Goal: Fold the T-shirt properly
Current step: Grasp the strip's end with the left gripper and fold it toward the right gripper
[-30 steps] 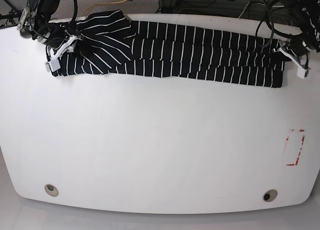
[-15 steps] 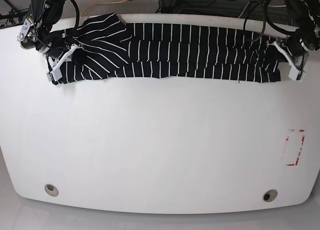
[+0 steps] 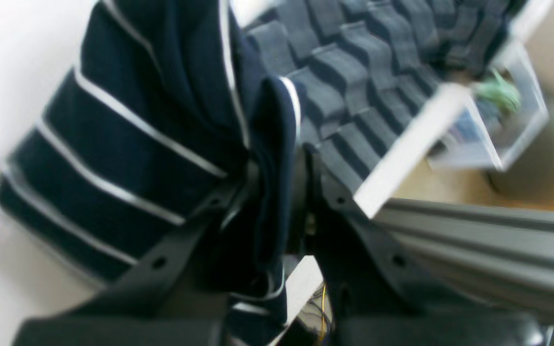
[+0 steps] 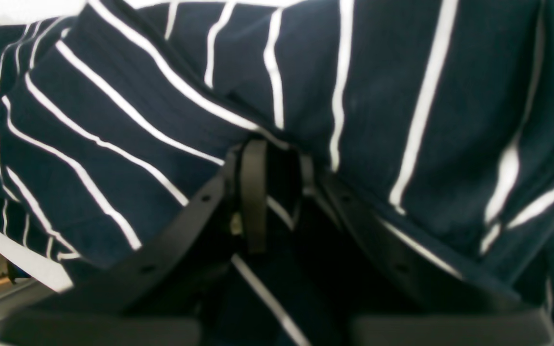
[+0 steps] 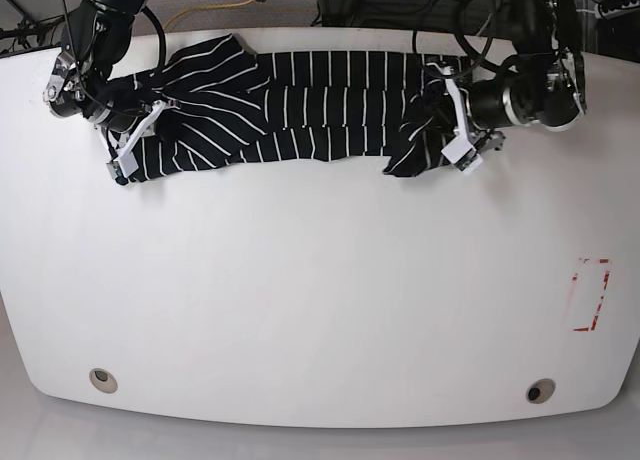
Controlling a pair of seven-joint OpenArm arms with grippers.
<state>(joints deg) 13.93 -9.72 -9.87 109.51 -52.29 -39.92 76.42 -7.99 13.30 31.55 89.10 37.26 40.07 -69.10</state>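
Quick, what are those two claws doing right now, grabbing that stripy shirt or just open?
Left claw: closed, pinching a bunched fold of the striped T-shirt.
Right claw: closed on the T-shirt's other end.

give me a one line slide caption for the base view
Both grippers, left and right, clamp opposite ends of a striped T-shirt bunched along the white table's far edge.

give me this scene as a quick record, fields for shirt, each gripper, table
shirt: striped T-shirt bunched in a band along the table's far edge
left gripper: shut on the shirt's end, on the base view's right
right gripper: shut on the shirt's other end
table: white, red-marked rectangle near its right edge
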